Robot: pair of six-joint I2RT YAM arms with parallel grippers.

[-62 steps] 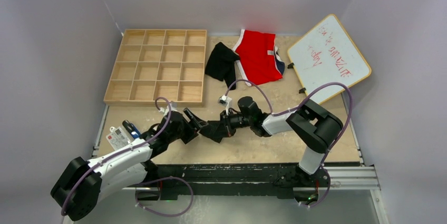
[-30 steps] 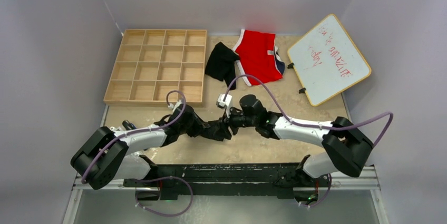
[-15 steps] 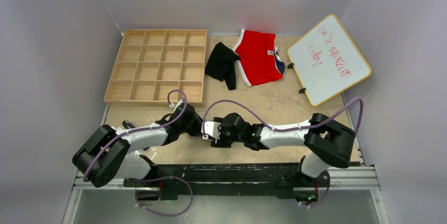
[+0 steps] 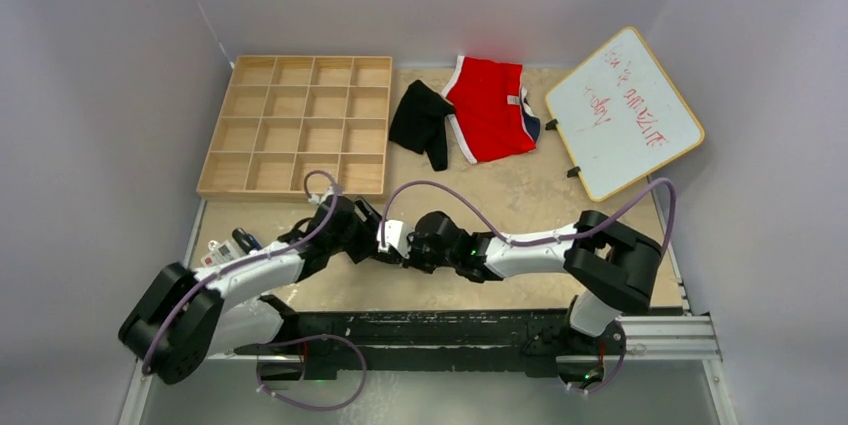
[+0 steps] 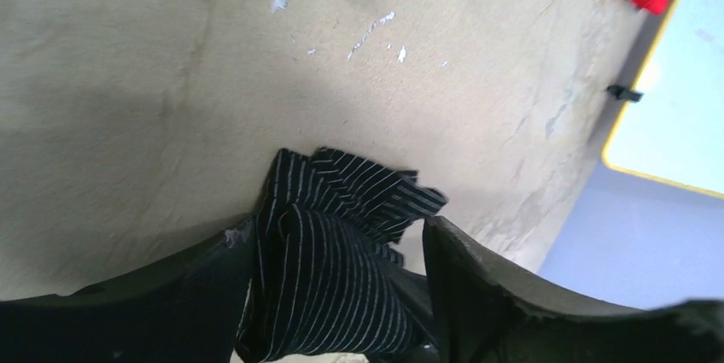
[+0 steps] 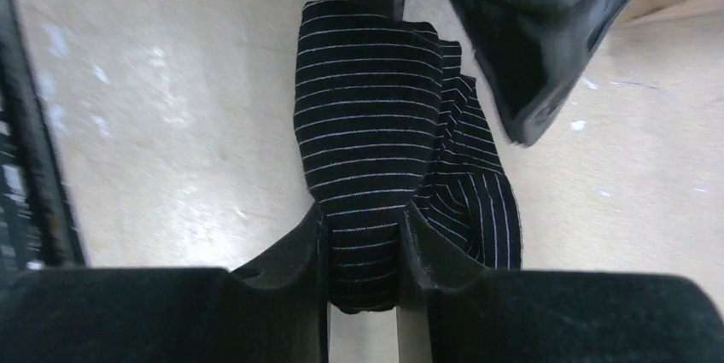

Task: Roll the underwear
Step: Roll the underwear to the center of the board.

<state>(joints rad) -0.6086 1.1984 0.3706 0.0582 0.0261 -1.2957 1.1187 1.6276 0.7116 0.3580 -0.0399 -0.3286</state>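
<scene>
The striped black underwear (image 6: 367, 141) lies bunched on the table (image 4: 520, 205), near side, left of centre. The right gripper (image 6: 363, 239) pinches one end tight, while the left gripper (image 5: 337, 231) straddles the other end, fingers apart. The second black underwear (image 4: 420, 123) lies at the far side, against the red briefs (image 4: 490, 110).

At the far left of the tabletop (image 4: 540, 195) sits the grid tray (image 4: 292, 192). To its right, at the far middle, the far underwear (image 4: 420, 123) lies touching the left edge of the briefs (image 4: 490, 110). A whiteboard (image 4: 625, 110) fills the far right corner. Nearer, just in front of the tray's near right corner, the near underwear (image 6: 367, 132) lies on the tabletop. The left claw (image 5: 341, 235) straddles it from the left, and the right claw (image 6: 363, 226) pinches its other end from the right.
</scene>
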